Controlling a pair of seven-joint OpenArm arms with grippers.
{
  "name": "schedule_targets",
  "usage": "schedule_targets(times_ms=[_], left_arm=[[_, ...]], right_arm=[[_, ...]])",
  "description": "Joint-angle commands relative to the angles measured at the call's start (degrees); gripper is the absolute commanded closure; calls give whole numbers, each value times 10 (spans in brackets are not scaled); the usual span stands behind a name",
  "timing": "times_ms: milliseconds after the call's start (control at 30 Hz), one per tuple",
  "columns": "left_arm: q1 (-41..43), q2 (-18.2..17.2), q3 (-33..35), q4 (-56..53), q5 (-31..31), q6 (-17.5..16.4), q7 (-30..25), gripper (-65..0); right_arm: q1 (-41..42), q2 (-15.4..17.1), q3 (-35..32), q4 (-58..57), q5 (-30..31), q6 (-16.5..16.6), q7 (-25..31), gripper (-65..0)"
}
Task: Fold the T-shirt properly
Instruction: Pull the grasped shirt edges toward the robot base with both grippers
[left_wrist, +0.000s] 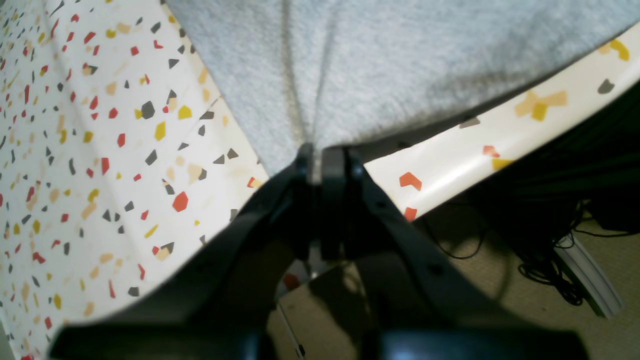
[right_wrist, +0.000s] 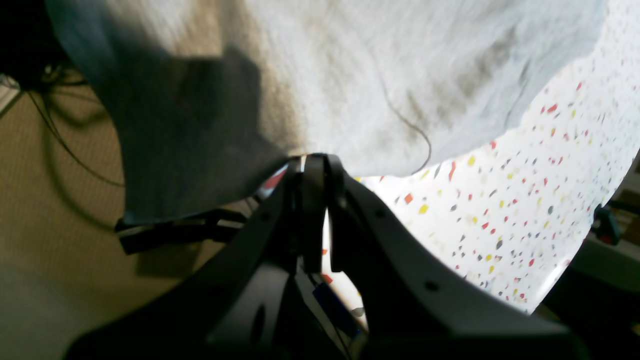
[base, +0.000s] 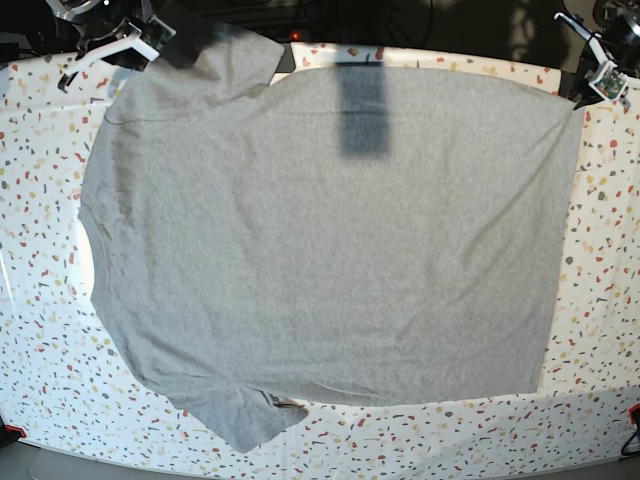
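Grey cloth covers most of the table (base: 40, 330): the T-shirt (base: 330, 240) lies flat with its plain side up, neck hole toward the left edge and bottom hem toward the right edge. One sleeve sits near the front edge and the other at the back left corner. I have both arms at the back edge. My left gripper (left_wrist: 320, 162) is at the back right corner, its jaws pinched tight on the shirt's corner there, and I can see the cloth pulled into little lines above it. My right gripper (right_wrist: 315, 165) is at the back left corner, jaws pressed together on the cloth by the sleeve. I think I am straightening the shirt before the first fold, with the back side of the shirt held in two spots. Next I should keep the edge tight, lay it flat in place, and open both grippers.
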Motion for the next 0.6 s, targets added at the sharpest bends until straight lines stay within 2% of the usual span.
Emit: schedule_targets(times_ms=[0,67,200,367,433,567], left_arm=[[-3,-8,-8,10,-5,5,-21,0],[-19,-8,-7,10,-7,9,-21,0],[-61,-8,-7,10,-7,26,-10,0],[-113,-8,-6,0,-22,26,51,0],[-134,-8,-6,-14,-34,25,52,0],[-181,-6,0,-48,-52,24,53,0]], right_arm=[[0,7,10,10,-1,-18,3,0],[17,6,17,10,13,-28,3,0],[77,6,24,5,87,-28,3,0],[160,6,22,-40,137,-22,16,0],[192,3,22,-65,161,-14,31,0],[259,-30,22,-106,169,23,57,0]])
